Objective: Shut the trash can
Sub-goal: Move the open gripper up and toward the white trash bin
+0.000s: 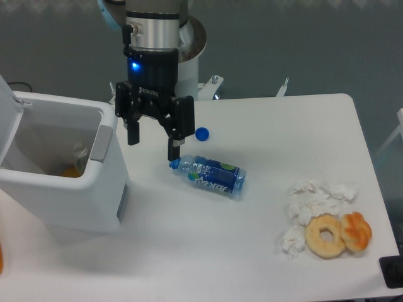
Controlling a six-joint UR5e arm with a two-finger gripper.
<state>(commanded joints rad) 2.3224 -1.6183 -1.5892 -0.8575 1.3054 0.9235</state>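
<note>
The trash can point(69, 201) is a large white boxy bin at the left of the table. Its lid point(7, 119) stands raised at the far left edge, so the top is uncovered. A grey tab point(102, 143) sits on its right rim. Inside I see a bottle and something orange. My gripper point(153, 146) hangs just right of the bin, above the table, fingers apart and open with nothing between them. Its right fingertip point(172, 153) is close above the neck of a lying blue-labelled bottle point(211, 174).
A blue bottle cap point(202, 133) lies behind the bottle. Crumpled white tissues point(312, 204) and a doughnut-like ring and a bread bun lie at the right front. The robot's base point(189, 60) stands at the table's back edge.
</note>
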